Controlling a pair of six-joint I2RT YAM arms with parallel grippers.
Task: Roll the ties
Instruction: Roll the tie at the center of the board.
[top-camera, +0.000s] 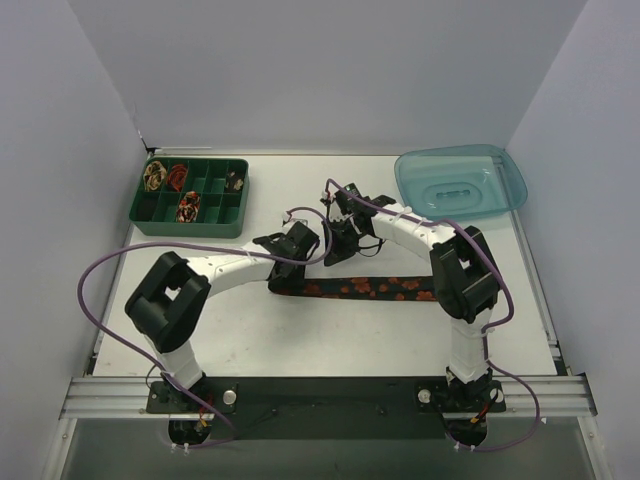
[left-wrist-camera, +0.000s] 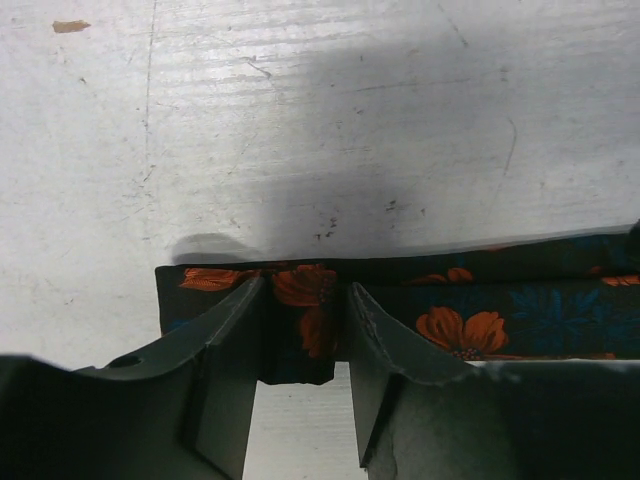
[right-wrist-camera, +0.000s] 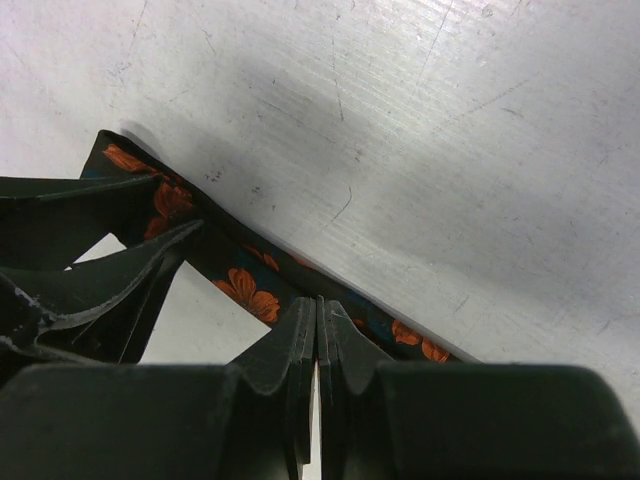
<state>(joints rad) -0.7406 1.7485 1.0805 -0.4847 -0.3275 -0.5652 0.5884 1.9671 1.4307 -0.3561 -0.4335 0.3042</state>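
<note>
One tie (top-camera: 370, 289) lay flat across the middle of the table (top-camera: 260, 335). The left gripper (left-wrist-camera: 305, 292) had its jaws narrowly apart around the folded end; the right gripper (right-wrist-camera: 317, 308), jaws closed, hovered above it. Rolling well probably needed tight, even turns.

The worktop (top-camera: 300, 335) is a pale, dull white surface, scuffed with fine scratches and a few dark specks, seen close up in both wrist views (left-wrist-camera: 300, 100) (right-wrist-camera: 450, 150). Across its middle a dark tie (top-camera: 370, 289) (left-wrist-camera: 500, 305) (right-wrist-camera: 245, 285) with orange-red flowers lies flat as a long narrow band, running left to right and doubled over at its left end. A green compartment tray (top-camera: 190, 229) sits beyond the tie's left end, towards the far left corner. A translucent blue tub (top-camera: 505, 190), upright, rests beyond the tie's right end.
</note>
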